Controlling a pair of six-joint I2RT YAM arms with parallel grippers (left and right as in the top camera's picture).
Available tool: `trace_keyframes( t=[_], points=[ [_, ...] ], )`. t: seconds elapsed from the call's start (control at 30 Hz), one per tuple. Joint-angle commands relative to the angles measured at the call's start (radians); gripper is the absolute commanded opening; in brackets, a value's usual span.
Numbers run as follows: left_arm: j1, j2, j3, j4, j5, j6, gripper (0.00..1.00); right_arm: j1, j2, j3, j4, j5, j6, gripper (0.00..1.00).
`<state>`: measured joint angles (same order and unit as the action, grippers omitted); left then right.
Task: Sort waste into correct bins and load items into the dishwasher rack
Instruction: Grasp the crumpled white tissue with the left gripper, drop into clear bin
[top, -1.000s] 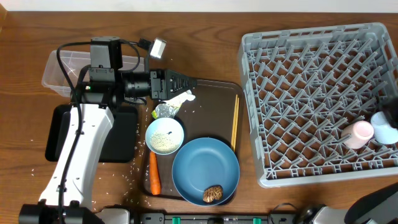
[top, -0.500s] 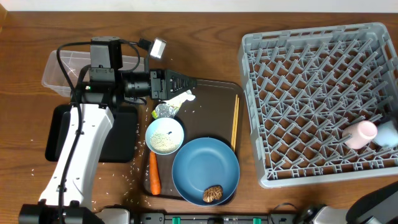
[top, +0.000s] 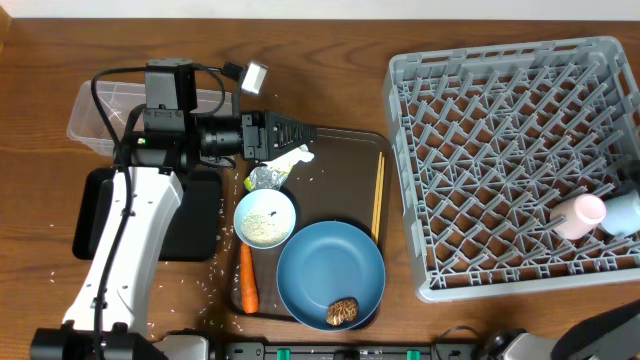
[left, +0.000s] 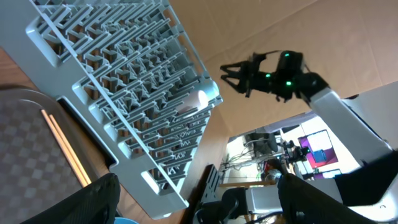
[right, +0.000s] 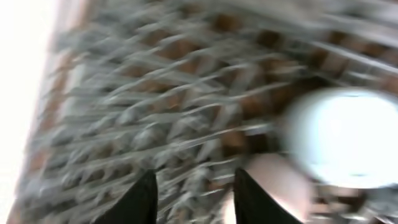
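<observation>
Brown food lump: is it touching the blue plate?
Touching. The overhead view shows the brown food lump resting on the blue plate, near its lower rim.

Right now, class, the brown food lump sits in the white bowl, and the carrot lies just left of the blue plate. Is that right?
Not quite. The overhead view shows the brown food lump sitting on the blue plate, not in the white bowl. The carrot does lie just left of the plate.
</observation>
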<state>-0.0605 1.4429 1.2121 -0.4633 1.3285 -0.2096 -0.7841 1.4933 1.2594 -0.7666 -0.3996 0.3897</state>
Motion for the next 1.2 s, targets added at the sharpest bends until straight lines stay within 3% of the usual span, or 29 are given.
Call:
trace_keyframes(
  t=[0.0, 0.1, 0.23, 0.4, 0.57, 0.67, 0.8, 1.07, 1.17],
  points=[
    [0.003, -0.005, 0.003, -0.003, -0.089, 0.006, 0.82, 0.066, -0.101, 0.017, 0.004, -0.256, -0.128, 0.42],
    [0.003, -0.015, 0.003, -0.063, -0.305, 0.006, 0.82, 0.140, -0.179, 0.017, -0.010, -0.351, -0.195, 0.51],
    [-0.003, -0.033, 0.003, -0.222, -0.653, 0.017, 0.82, 0.294, -0.274, 0.017, -0.056, -0.338, -0.253, 0.63],
    [-0.004, -0.034, 0.003, -0.401, -0.962, 0.018, 0.82, 0.546, -0.309, 0.016, -0.128, -0.153, -0.256, 0.74],
    [-0.040, -0.021, -0.015, -0.421, -1.036, 0.086, 0.83, 0.752, -0.280, 0.015, -0.162, 0.109, -0.182, 0.81],
    [-0.110, 0.008, -0.017, -0.401, -1.165, 0.085, 0.82, 0.806, -0.261, 0.015, -0.156, 0.224, -0.083, 0.83],
    [-0.217, 0.092, -0.017, -0.327, -1.337, 0.113, 0.82, 0.811, -0.241, 0.015, -0.145, 0.239, -0.011, 0.85],
    [-0.286, 0.331, -0.017, -0.134, -1.404, 0.145, 0.81, 0.812, -0.221, 0.015, -0.194, 0.235, 0.014, 0.86],
    [-0.290, 0.373, -0.017, -0.082, -1.389, 0.146, 0.75, 0.812, -0.219, 0.014, -0.211, 0.238, 0.014, 0.86]
  ],
)
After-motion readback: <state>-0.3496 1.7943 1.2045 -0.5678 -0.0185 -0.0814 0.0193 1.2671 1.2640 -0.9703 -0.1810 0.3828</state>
